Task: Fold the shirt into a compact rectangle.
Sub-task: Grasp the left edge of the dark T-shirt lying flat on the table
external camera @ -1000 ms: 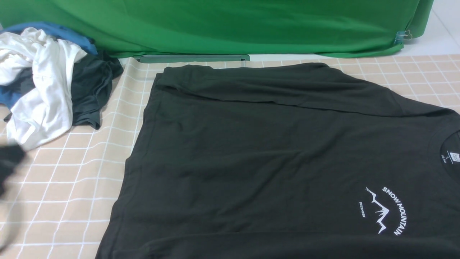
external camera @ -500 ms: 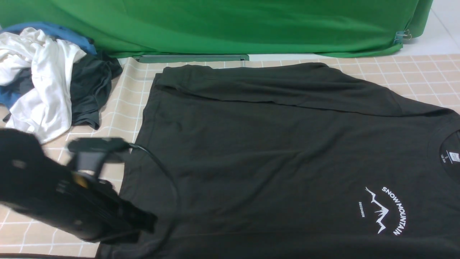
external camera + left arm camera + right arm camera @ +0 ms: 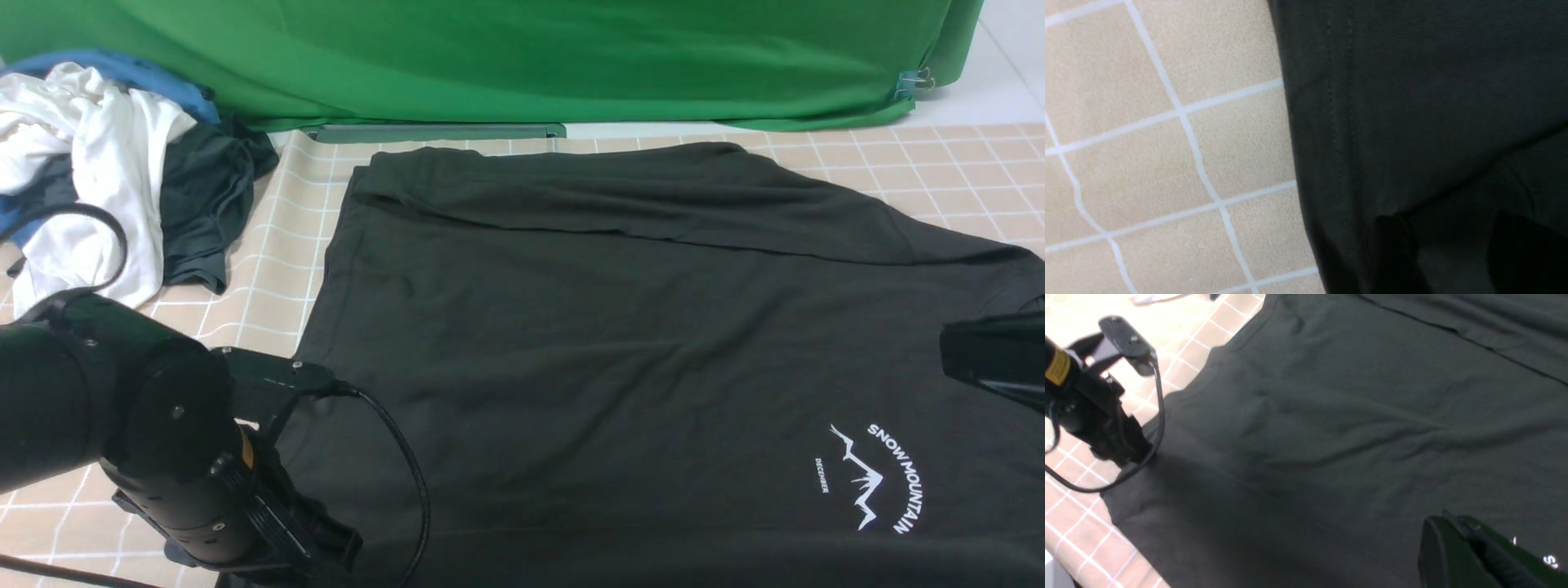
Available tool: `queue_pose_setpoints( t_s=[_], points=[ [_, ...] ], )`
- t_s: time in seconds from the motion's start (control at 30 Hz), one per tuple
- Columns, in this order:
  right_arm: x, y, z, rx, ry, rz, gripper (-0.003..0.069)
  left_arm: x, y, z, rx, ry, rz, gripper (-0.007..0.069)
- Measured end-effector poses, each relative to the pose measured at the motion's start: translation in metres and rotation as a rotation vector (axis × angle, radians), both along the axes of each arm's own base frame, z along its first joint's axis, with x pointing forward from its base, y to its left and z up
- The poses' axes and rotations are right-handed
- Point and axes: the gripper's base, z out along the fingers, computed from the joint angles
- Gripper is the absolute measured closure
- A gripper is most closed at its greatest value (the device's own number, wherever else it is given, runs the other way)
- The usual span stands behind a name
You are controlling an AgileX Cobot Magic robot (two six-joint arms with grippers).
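The black shirt [image 3: 612, 343] lies spread flat, hem to the left, with its white mountain print [image 3: 873, 478] at the near right. My left arm [image 3: 163, 441] reaches down over the shirt's near-left hem corner. In the left wrist view my left gripper [image 3: 1453, 228] is open, its two dark fingers [image 3: 1392, 245] apart just above the fabric [image 3: 1433, 102] inside the stitched hem. My right gripper [image 3: 951, 351] comes in at the right edge and covers the collar. In the right wrist view it [image 3: 1447, 520] is shut and empty above the shirt [image 3: 1351, 416].
A pile of white, blue and dark grey clothes [image 3: 106, 188] sits at the back left. A green cloth [image 3: 522, 57] hangs along the far edge. The beige checked table cover [image 3: 269, 269] shows left of the shirt. The left arm's cable [image 3: 408, 474] loops over the fabric.
My left arm swung in from the left edge to the shirt's near-left hem corner and its jaws opened. My right gripper entered at the right edge over the collar.
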Motion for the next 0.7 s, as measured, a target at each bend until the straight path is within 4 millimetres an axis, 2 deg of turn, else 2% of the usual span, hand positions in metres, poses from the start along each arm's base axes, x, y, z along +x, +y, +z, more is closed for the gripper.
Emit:
queue_pose_setpoints(
  t_s=[0.1, 0.2, 0.4, 0.47, 0.53, 0.67, 0.7],
  points=[
    [0.0, 0.0, 0.001, 0.005, -0.007, -0.003, 0.062, 0.002, -0.001, -0.005, 0.006, 0.003, -0.005, 0.0188],
    [0.001, 0.0, 0.001, 0.01, -0.009, -0.004, 0.062, 0.005, -0.002, -0.01, 0.01, 0.01, -0.005, 0.0148],
    [0.001, 0.0, 0.001, 0.013, -0.008, -0.004, 0.062, 0.008, -0.005, -0.021, 0.017, 0.058, 0.01, 0.0146],
    [0.001, 0.0, 0.001, 0.013, -0.008, -0.004, 0.062, 0.009, -0.005, -0.021, 0.021, 0.065, 0.01, 0.0174],
    [0.001, 0.0, 0.001, 0.013, -0.008, -0.004, 0.062, 0.008, -0.006, -0.021, 0.017, 0.079, 0.018, 0.0253],
    [0.001, 0.0, 0.001, 0.013, -0.008, -0.004, 0.062, 0.004, -0.006, -0.02, 0.022, 0.113, 0.022, 0.0508],
    [0.001, 0.0, 0.001, 0.013, -0.008, -0.004, 0.062, 0.003, -0.005, -0.018, 0.029, 0.121, 0.019, 0.0552]
  ],
)
